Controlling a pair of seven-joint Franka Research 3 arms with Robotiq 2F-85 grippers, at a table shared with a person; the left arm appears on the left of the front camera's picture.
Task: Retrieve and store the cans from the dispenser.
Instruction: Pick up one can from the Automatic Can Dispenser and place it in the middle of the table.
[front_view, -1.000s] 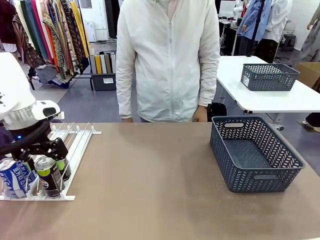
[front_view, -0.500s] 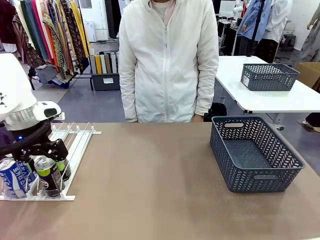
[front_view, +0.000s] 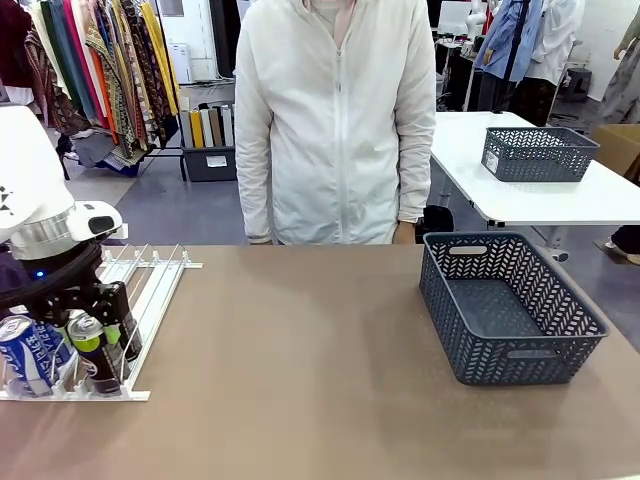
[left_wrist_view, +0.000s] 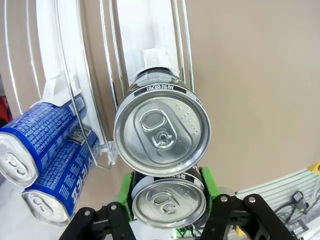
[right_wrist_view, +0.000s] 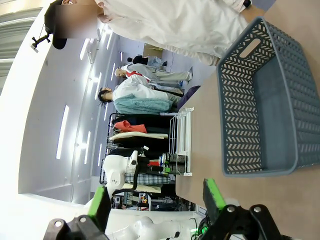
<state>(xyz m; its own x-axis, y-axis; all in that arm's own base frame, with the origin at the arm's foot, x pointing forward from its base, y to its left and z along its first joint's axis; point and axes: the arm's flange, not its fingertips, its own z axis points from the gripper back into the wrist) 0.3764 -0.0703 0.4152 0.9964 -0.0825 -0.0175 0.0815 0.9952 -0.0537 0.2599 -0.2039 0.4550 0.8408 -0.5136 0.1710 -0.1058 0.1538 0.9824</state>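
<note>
Between the green pads of the left pincer, a black can is sitting silver top up, and both pads are pressing against its sides, so the pincer is clamped on it with the jaws drawn in to the can's width. Just beyond the fingertips a second black can is lying in the same lane of the dispenser, its rim overlapping the gripped one in the wrist view. To one side of the pincer, in the neighbouring lane, two blue and white cans are resting one behind the other. From the front, the left pincer is reaching down into the near end of the dispenser, with the blue and white cans just beside it toward the table's left edge. Well apart from it, across the brown table, a dark grey basket is standing. The right pincer is hanging with its jaws wide apart and nothing between them, and the basket is lying well ahead of it.
</note>
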